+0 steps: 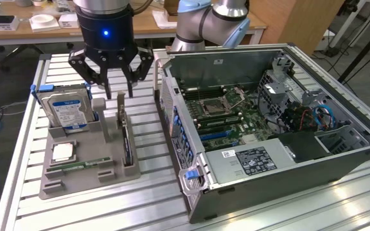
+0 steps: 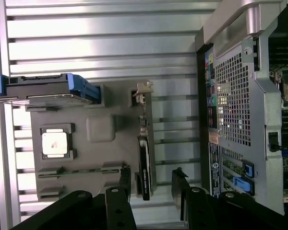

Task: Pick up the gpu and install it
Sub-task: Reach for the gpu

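- The gripper (image 1: 119, 92) hangs released over the holder (image 1: 88, 149), its jaws spread wide and holding nothing.
- Its black fingers (image 1: 108, 89) point straight down above the holder's far end, clear of everything below them.
- In the wrist view the fingers stand on either side of the gpu (image 2: 144, 163), with the card's end in the gap between them.
- The gpu stands on its long edge in a slot along the side of the holder nearest the case (image 1: 269, 125), so it looks very slim and dark.
- Its metal bracket end sits at the holder's end away from the gripper in the wrist view.
- The holder is a grey moulded tray lying flat on the table (image 1: 146, 207), which has ribbed aluminium slats.
- A drive (image 1: 66, 113) with a blue label stands upright in the holder's far corner, on the side away from the case.
- A square chip (image 1: 63, 153) lies flat in a recess near the holder's middle, between the drive and the near end.
- A green RAM (image 1: 75, 167) stick lies in a slot just beyond the chip, toward the holder's near end.
- The case lies open just beside the holder, on the gpu's side, with its board (image 1: 223, 110) facing up.
- The arm (image 1: 204, 24) rises behind the case, farther from the holder.
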Robot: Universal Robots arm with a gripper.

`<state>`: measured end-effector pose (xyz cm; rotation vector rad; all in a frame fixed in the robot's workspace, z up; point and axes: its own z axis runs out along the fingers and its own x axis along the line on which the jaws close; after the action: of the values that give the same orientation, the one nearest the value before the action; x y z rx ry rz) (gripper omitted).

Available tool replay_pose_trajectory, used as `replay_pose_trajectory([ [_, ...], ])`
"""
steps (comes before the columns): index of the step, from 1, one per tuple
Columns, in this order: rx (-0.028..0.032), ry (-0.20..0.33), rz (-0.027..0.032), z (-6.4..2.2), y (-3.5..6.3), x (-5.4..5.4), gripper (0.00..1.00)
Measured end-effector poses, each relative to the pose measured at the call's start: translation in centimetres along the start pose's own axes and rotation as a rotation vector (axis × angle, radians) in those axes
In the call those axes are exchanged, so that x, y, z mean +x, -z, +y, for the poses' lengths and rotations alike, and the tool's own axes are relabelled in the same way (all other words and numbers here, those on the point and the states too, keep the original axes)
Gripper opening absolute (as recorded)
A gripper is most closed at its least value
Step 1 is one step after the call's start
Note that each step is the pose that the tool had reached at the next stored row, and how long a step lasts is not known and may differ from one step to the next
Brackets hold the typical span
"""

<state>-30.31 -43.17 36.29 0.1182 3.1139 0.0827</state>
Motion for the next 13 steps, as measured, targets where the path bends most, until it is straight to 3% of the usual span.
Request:
replay_pose_trajectory([
  [13, 0.0000, 0.000, 0.0000, -0.69, -1.06, -0.47, 0.47],
])
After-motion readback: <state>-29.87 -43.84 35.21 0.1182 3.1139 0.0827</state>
